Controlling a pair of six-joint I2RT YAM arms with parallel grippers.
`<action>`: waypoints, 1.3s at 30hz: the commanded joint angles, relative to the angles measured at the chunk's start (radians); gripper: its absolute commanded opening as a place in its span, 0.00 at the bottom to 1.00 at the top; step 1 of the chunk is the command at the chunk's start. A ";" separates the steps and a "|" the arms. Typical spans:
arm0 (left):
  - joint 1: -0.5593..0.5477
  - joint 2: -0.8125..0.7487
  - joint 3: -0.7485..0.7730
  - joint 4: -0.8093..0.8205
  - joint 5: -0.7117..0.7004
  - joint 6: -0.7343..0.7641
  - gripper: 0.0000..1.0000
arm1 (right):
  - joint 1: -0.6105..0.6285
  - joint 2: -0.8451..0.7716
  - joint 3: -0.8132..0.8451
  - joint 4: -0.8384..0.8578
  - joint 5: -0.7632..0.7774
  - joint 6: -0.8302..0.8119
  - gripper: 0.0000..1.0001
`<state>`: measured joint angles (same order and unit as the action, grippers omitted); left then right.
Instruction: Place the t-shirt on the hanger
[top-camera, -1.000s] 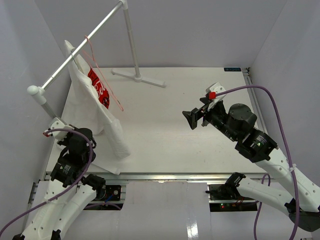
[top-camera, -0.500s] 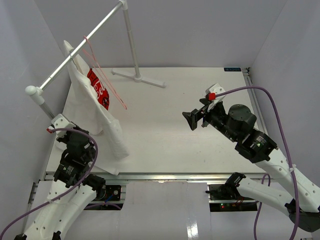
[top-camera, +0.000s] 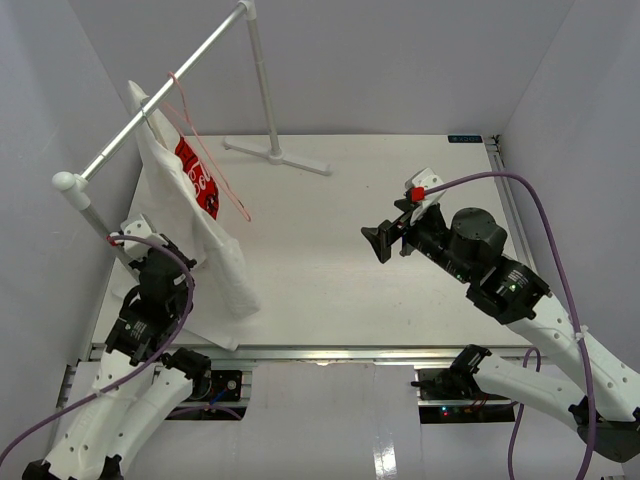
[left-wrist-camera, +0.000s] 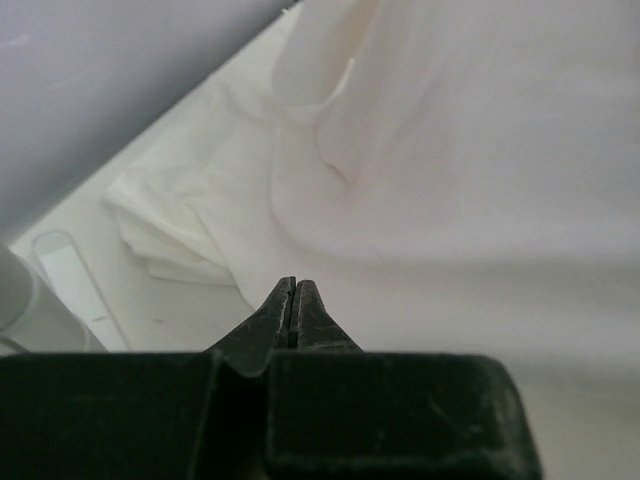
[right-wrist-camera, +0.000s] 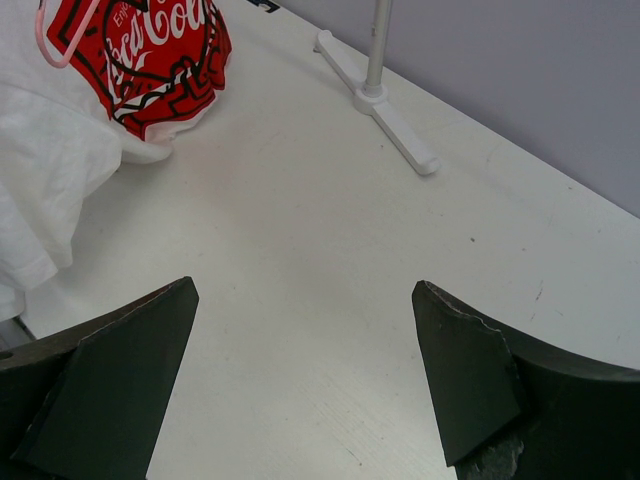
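Observation:
The white t-shirt (top-camera: 200, 235) with its red logo patch (top-camera: 198, 182) hangs from the rail at the left, its lower part spread on the table. The hanger is visible; I can make it out in front of the cloth. My left gripper (left-wrist-camera: 294, 284) is shut with nothing between its fingers, its tips close to the shirt's cloth (left-wrist-camera: 450, 180) low down. My right gripper (top-camera: 378, 243) hovers over the middle of the table, open and empty (right-wrist-camera: 305, 290), facing the shirt (right-wrist-camera: 55, 150) and its logo (right-wrist-camera: 140, 50).
A thin pink-red wire hanger (top-camera: 205, 160) dangles from the rail (top-camera: 160, 100) in front of the shirt, also seen in the right wrist view (right-wrist-camera: 60, 40). The rail's far stand foot (top-camera: 280, 155) rests at the table's back. Grey walls close in on both sides.
The left wrist has shifted a little to the right beside the shirt. The pink wire hanger has swung out and back. The right gripper has edged slightly left.

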<state>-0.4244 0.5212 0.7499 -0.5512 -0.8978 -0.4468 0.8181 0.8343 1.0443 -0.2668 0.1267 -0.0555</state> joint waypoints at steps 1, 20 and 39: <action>0.003 -0.093 0.075 -0.147 0.186 -0.172 0.00 | -0.003 -0.001 0.009 0.027 0.006 0.000 0.95; 0.003 -0.175 0.116 -0.173 0.940 -0.049 0.75 | -0.002 0.031 0.000 0.039 0.037 0.000 0.94; 0.002 0.288 0.383 0.352 1.269 -0.057 0.98 | -0.003 0.049 -0.085 0.056 0.254 0.194 0.90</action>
<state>-0.4229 0.6055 1.1588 -0.3116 0.2363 -0.4535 0.8181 0.8839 1.0006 -0.2554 0.2697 0.0280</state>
